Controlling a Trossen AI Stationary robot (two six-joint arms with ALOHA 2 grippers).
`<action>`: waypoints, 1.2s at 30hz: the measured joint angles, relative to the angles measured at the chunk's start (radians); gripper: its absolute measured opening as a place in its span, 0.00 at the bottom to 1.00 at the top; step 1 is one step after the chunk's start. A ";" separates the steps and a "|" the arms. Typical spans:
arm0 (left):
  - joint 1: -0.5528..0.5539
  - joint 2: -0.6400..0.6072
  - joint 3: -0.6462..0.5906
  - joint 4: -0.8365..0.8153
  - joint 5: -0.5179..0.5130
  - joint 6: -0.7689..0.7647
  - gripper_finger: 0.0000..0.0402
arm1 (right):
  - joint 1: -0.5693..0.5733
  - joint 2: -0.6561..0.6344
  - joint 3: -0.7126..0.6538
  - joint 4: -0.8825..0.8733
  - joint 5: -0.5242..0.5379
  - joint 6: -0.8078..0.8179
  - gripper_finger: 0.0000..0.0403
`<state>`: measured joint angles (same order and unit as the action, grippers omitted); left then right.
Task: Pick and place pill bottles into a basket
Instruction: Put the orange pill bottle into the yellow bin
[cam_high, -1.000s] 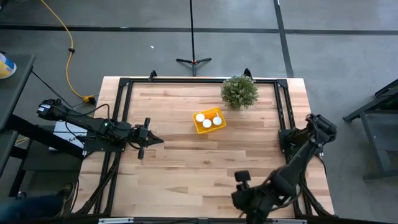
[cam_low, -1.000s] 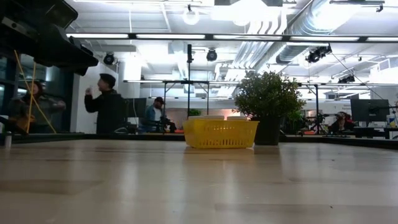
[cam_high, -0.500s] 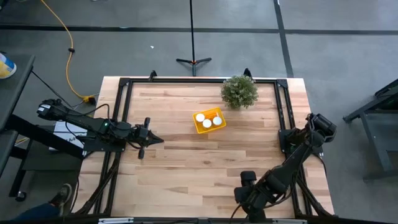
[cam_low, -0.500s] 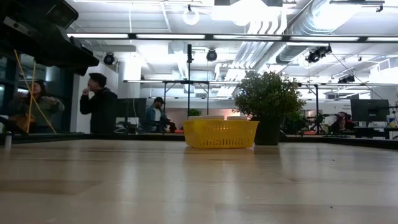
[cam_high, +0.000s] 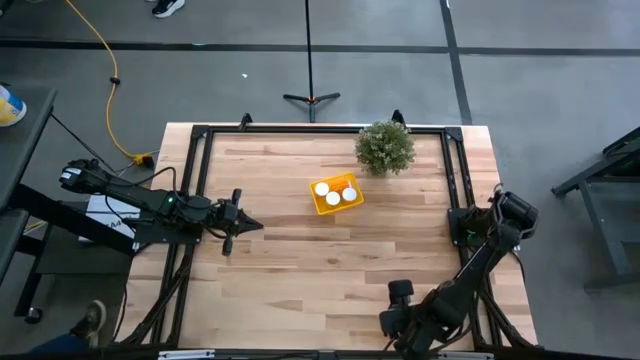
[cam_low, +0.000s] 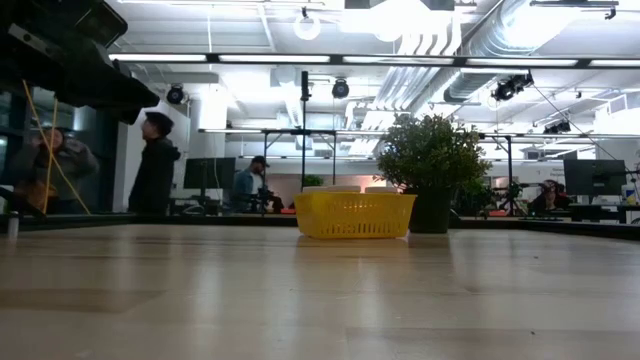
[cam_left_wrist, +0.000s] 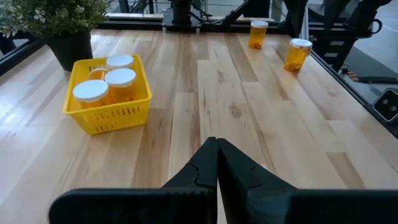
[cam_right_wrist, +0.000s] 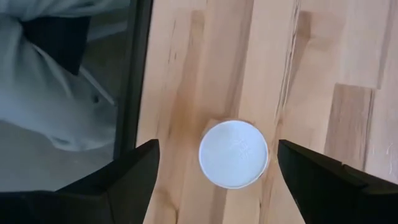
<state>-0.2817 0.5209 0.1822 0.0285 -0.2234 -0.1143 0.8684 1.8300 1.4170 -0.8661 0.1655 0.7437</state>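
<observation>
So on my left side, the left gripper (cam_high: 246, 225) is just parked over the tabletop (cam_high: 300, 270), fingers (cam_left_wrist: 214, 165) clenched together with nothing in them. Straight out ahead of those fingers and off to one side sits the yellow basket (cam_left_wrist: 109, 115), with three white-capped pill bottles (cam_left_wrist: 121, 78) already standing in it, right next to the potted plant (cam_high: 385, 147). Way out past the fingers, well apart from the basket, I can see two more orange bottles (cam_left_wrist: 298, 54) standing near the frame on the far side of the table. The left arm isn't close to any of them, so I'm treating it as the waiting arm.

The action is on my right. The right gripper (cam_right_wrist: 214, 165) is down at the near edge of the tabletop, pointing straight down, fingers (cam_right_wrist: 134, 171) spread wide and holding nothing. The bit that matters: a pill bottle (cam_right_wrist: 234, 154) is standing upright directly below, its round white cap facing up at the wrist camera, so its long axis runs vertical, in line with the approach. It sits between the two fingers, a touch nearer one than the other as far as I can tell, and not touching either.

My read is the next move is a straight drop and squeeze on the body. The right arm is obviously the one for it.
</observation>
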 joint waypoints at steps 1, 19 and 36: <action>0.000 0.000 0.000 -0.001 0.000 0.000 0.12 | -0.001 0.010 0.000 -0.001 -0.006 -0.001 0.78; 0.000 0.000 0.000 -0.001 0.000 -0.026 0.12 | -0.036 0.116 0.000 -0.011 -0.051 -0.001 0.79; 0.000 0.000 0.000 -0.001 0.000 -0.042 0.12 | -0.058 0.118 0.000 -0.038 -0.069 -0.025 0.78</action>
<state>-0.2817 0.5209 0.1822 0.0277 -0.2230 -0.1558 0.8104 1.9484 1.4174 -0.9043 0.0963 0.7183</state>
